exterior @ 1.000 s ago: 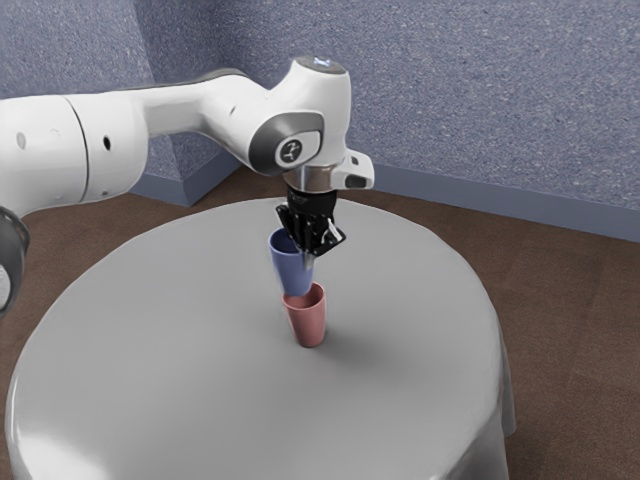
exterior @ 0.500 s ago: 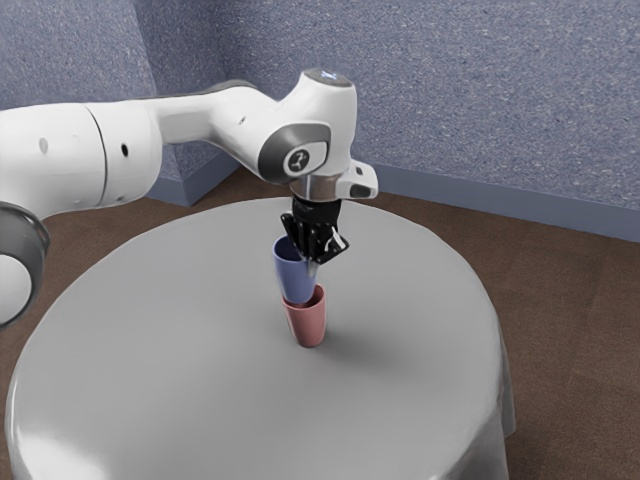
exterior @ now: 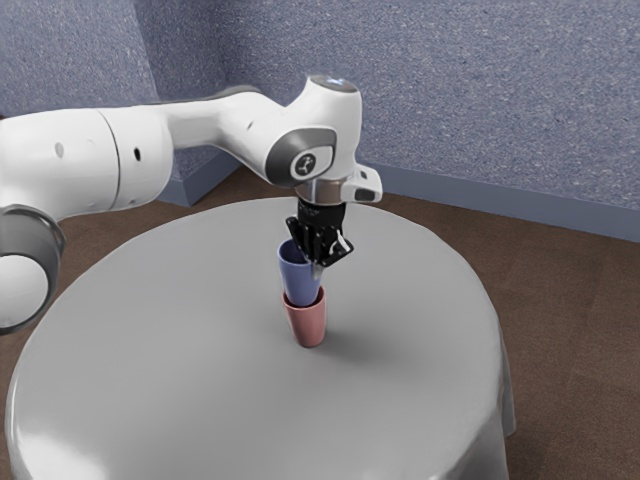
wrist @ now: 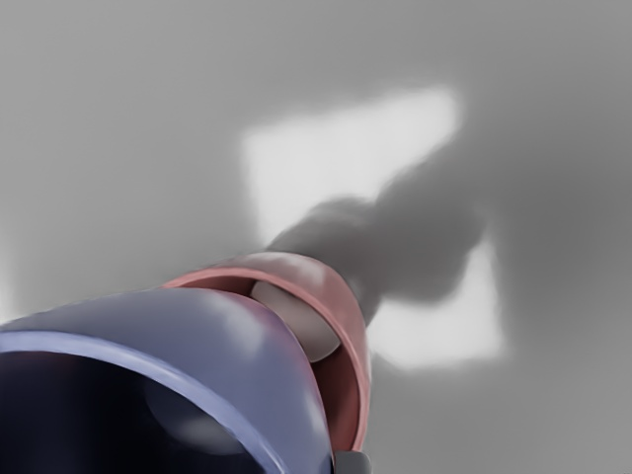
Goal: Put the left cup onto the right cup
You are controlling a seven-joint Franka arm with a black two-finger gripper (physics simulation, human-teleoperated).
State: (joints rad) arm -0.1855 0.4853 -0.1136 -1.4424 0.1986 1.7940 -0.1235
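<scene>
Two cups nesting: hand [exterior: 321,251] is gripping blue cup [exterior: 297,276] by the rim, base sitting inside pink cup [exterior: 306,323]; best keeping it centred and seating it fully before letting go

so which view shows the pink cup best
The exterior view: the pink cup stands upright on the table, seen side on from rim to base, with the blue cup lowered into its mouth. The wrist view catches part of its rim and inner wall past the blue cup.
</scene>
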